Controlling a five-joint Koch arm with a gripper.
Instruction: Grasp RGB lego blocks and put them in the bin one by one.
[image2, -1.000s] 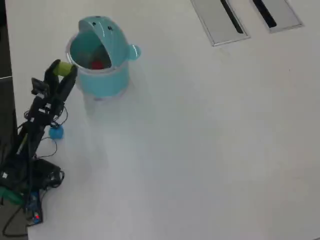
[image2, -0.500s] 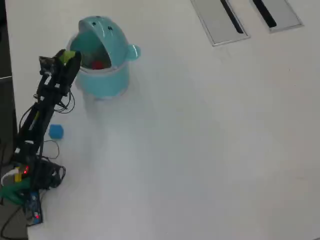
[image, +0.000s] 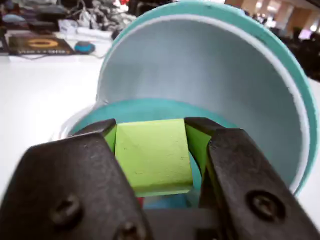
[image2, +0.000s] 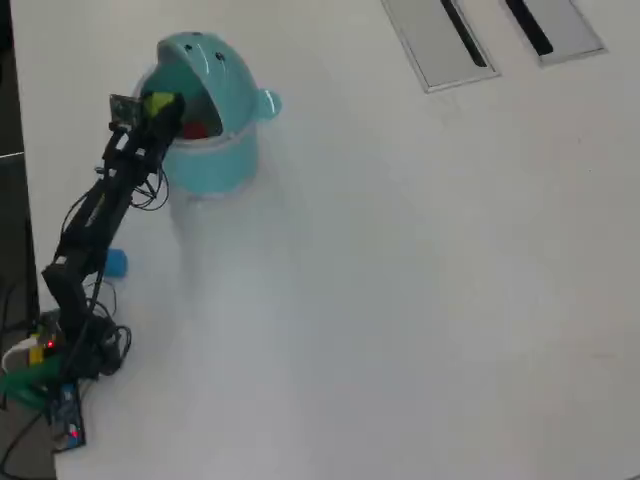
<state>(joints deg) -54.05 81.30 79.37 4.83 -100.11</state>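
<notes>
My gripper (image: 150, 135) (image2: 163, 106) is shut on the yellowish green lego block (image: 152, 155) (image2: 157, 102) and holds it over the open mouth of the teal bin (image2: 215, 160) (image: 150, 107). The bin's hinged lid (image: 210, 70) (image2: 215, 65) stands up behind the block. A red lego block (image2: 197, 128) lies inside the bin; a sliver of red (image: 140, 201) shows under the green block in the wrist view. The blue lego block (image2: 116, 263) rests on the table beside the arm.
The arm's base and wires (image2: 60, 350) sit at the table's left edge in the overhead view. Two grey cable slots (image2: 440, 40) lie at the top right. Clutter (image: 45, 42) lies far behind the bin in the wrist view.
The gripper has moved right and up in the overhead view with the green block, from beside the bin's left rim to over its opening. The blue block has not moved.
</notes>
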